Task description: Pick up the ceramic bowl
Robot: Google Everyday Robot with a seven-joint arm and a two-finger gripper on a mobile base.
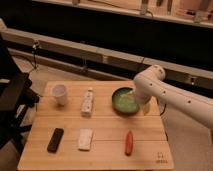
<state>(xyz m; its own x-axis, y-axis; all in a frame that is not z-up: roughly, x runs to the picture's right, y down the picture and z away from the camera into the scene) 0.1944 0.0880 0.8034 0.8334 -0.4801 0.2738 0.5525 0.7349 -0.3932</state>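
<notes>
The ceramic bowl (123, 101) is round, shallow and glossy green inside, and sits on the wooden table (105, 150) near its far right corner. My white arm (170, 95) comes in from the right and bends down over the bowl's right side. The gripper (140, 105) is at the bowl's right rim, largely hidden behind the arm's wrist. Part of the bowl's right edge is covered by the arm.
A small white cup (59, 93) stands at the far left. A white bottle (87, 102) lies left of the bowl. A black object (55, 139), a white bar (85, 139) and a red-orange object (129, 142) lie along the front. A dark chair (12, 100) stands to the left.
</notes>
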